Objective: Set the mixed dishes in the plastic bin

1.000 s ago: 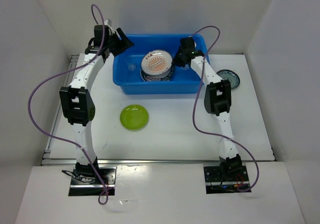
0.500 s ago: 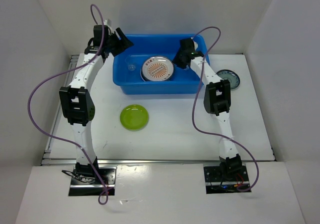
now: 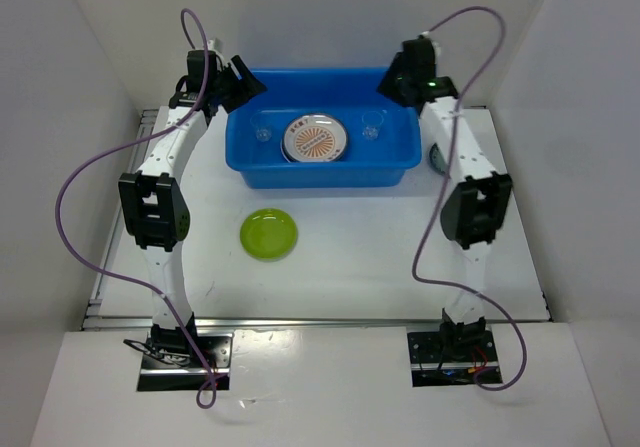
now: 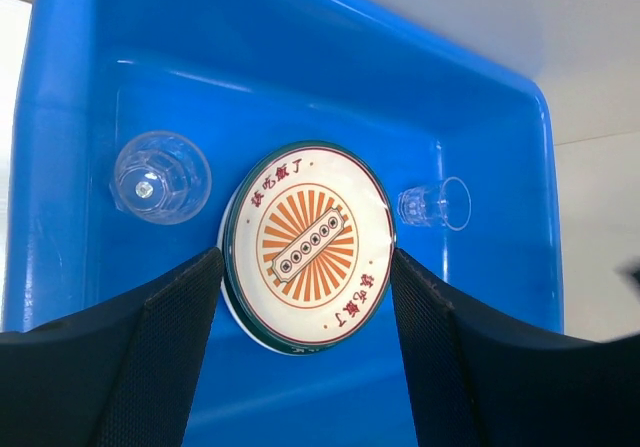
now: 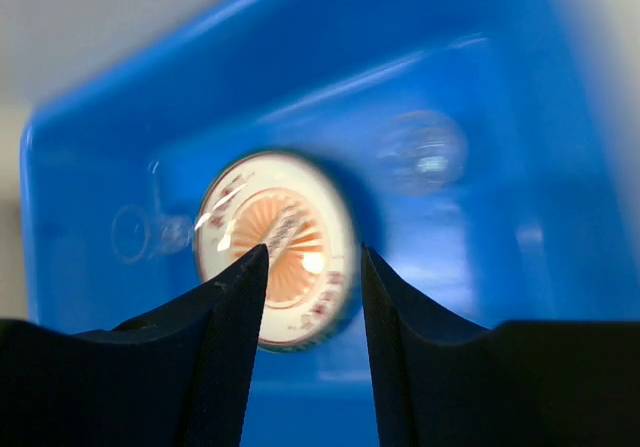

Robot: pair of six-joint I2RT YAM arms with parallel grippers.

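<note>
The blue plastic bin (image 3: 320,175) stands at the back of the table. In it the orange-sunburst plate (image 3: 315,139) lies flat, with a clear cup (image 3: 263,133) to its left and another clear cup (image 3: 373,127) to its right. A white edge shows under the plate in the left wrist view (image 4: 310,247). The lime-green plate (image 3: 268,233) lies on the table in front of the bin. The dark teal plate (image 3: 436,159) is mostly hidden behind my right arm. My left gripper (image 3: 245,77) is open over the bin's far left corner. My right gripper (image 3: 395,79) is open and empty over the far right corner.
White walls close in the table at the back and both sides. In the left wrist view both cups stand upright. The right wrist view is blurred.
My right gripper has let go of the sunburst plate, which now lies flat in the bin. It has risen and moved back to the bin's far right corner. The left arm has not moved.
</note>
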